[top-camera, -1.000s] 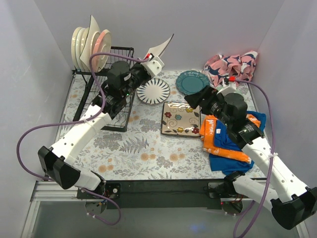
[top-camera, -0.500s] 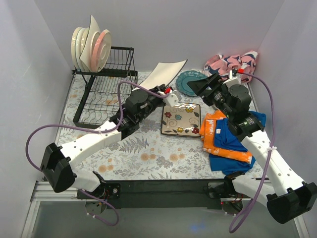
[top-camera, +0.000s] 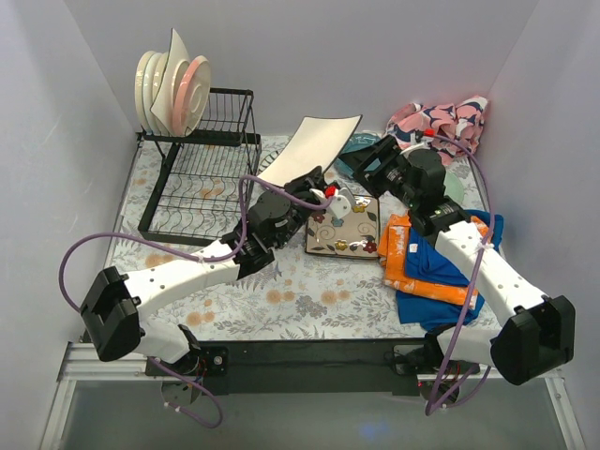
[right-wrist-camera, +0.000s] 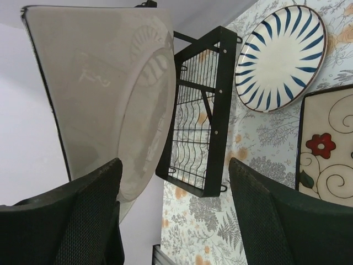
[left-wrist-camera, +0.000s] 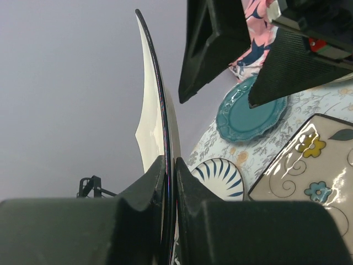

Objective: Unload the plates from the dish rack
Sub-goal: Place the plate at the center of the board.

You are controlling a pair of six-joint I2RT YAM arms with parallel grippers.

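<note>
Top view, left in the rack: several racked plates stand on edge in the upper tier of the dish rack, at the far left of the table.
Top view, already down: a floral square plate lies flat mid-table. The arms mask whatever else is near it.
Top view, in transit: a square cream plate is up in the air, tilted, well clear of the rack and above the floral one.
Top view, bystanders: a pink cloth sits far right, and an orange and blue cloth lies under the right arm.
Left wrist, grip: the left gripper is pinched narrow on the cream plate's lower rim, and the plate rises edge-on from between the fingers.
Left wrist, unloaded: a teal plate and a striped plate lie flat beside the floral one — three down by this count.
Left wrist, partner: the right gripper is spread wide just beyond the held plate, apart from it.
Right wrist, gap: its own fingers are far apart with nothing between them. The cream plate fills the upper left, close ahead but not touched.
Right wrist, background: the rack and the striped plate sit behind.
Progress: roughly midway, with one plate in hand — this looks like a handover being set up.
</note>
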